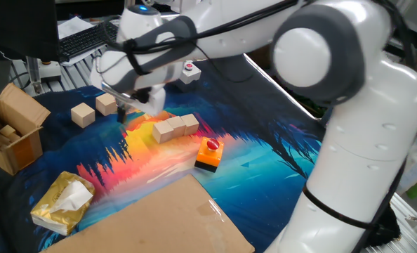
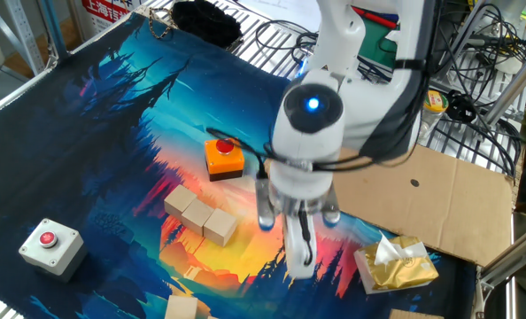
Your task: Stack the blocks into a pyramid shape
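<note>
Blocks (image 1: 173, 128) sit three in a touching row on the tabletop (image 1: 265, 161) in one fixed view; two more (image 1: 83, 114) lie apart, left. The tool (image 1: 128, 112) hangs near those; its state I cannot tell. From the other view, the row (image 2: 199, 213) lies left of the tool (image 2: 298, 257), fingers blurred.

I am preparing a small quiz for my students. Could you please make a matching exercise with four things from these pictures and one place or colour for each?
Things:
1. row of three blocks
2. orange-and-black block
3. grey button box
4. tissue pack

Descriptions:
A. at the cardboard sheet's corner
B. on the mat's yellow patch
C. red button on top, beside the row
D. near the mat's edge, alone

Pairs: 1-B, 2-C, 3-D, 4-A
</note>
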